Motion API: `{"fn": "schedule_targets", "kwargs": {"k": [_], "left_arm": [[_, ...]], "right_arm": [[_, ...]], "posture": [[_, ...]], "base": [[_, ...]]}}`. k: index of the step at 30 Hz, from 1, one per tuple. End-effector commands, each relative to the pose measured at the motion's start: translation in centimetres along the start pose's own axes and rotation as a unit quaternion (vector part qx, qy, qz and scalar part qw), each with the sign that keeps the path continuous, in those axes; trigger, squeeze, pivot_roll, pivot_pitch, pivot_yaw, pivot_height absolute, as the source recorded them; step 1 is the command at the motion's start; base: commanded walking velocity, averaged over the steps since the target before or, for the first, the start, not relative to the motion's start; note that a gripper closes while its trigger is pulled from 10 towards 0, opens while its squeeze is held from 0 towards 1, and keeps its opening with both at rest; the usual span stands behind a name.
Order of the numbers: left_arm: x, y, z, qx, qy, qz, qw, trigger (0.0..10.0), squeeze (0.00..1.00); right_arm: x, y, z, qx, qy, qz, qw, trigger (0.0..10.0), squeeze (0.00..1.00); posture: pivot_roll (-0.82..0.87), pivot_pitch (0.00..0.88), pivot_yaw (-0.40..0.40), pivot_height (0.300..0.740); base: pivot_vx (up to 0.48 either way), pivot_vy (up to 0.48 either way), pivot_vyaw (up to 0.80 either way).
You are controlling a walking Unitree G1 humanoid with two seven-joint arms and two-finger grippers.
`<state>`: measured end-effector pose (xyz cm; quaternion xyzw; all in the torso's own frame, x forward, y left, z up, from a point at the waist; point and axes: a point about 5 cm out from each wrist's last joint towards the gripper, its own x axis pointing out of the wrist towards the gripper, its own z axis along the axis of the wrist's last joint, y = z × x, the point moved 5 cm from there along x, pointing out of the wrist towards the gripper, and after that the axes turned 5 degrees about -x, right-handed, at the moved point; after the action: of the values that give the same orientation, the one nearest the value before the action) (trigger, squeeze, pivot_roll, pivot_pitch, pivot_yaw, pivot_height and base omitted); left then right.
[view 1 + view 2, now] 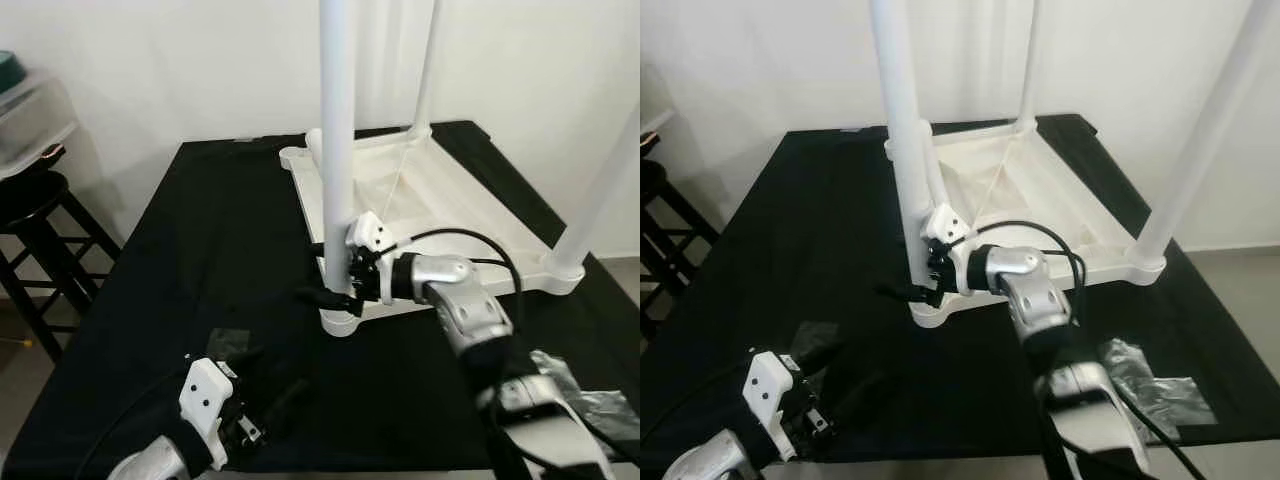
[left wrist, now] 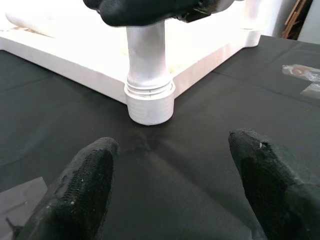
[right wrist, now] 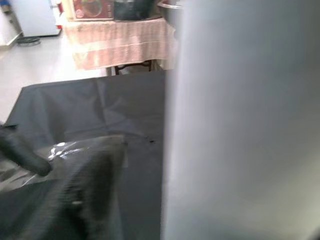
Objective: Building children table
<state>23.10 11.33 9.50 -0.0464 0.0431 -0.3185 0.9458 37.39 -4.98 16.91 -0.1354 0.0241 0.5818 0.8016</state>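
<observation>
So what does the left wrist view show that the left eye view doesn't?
Left wrist view: the ringed collar at the base of the near leg, seen close up beyond the open left end effector. Left eye view: the whole upturned table and a black stool. Both: that leg, the black cloth, and the right end effector open around the leg.

Bare cloth [image 1: 200,260] left of leg [image 1: 338,150]

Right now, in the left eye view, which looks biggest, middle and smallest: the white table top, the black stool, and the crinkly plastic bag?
1. The upside-down white table top looks biggest.
2. The black stool, though the picture's edge cuts it off.
3. The crinkly plastic bag looks smallest, even though it lies nearest the camera.
</observation>
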Motion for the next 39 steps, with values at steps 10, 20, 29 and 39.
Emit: {"fn": "schedule_targets", "kwargs": {"k": [10, 20, 29, 39], "left_arm": [[-0.4, 0.0, -0.5, -0.001, 0.012, 0.004, 1.000, 10.0, 0.00], [-0.8, -0.1, -0.4, -0.005, 0.011, 0.000, 1.000, 10.0, 0.00], [-0.7, 0.0, -0.4, -0.005, 0.013, -0.007, 1.000, 10.0, 0.00], [-0.3, 0.1, -0.2, -0.003, 0.007, -0.002, 1.000, 10.0, 0.00]], "right_arm": [[-0.8, -0.3, -1.7, 0.011, 0.002, -0.009, 1.000, 0.0, 0.00], [-5.5, 1.2, -9.2, 0.143, 0.084, -0.495, 0.853, 0.0, 0.00], [-4.2, 3.6, -8.6, 0.142, 0.079, -0.433, 0.887, 0.0, 0.00], [-2.1, 0.2, -0.1, 0.040, -0.048, -0.255, 0.965, 10.0, 0.45]], "posture": [[-0.06, 0.035, 0.049, 0.740], [-0.06, 0.063, 0.064, 0.740], [-0.08, 0.052, 0.065, 0.740], [-0.06, 0.040, 0.059, 0.740]], "base": [[0.000, 0.000, 0.00], [0.000, 0.000, 0.00], [0.000, 0.000, 0.00], [0.000, 0.000, 0.00]]}}
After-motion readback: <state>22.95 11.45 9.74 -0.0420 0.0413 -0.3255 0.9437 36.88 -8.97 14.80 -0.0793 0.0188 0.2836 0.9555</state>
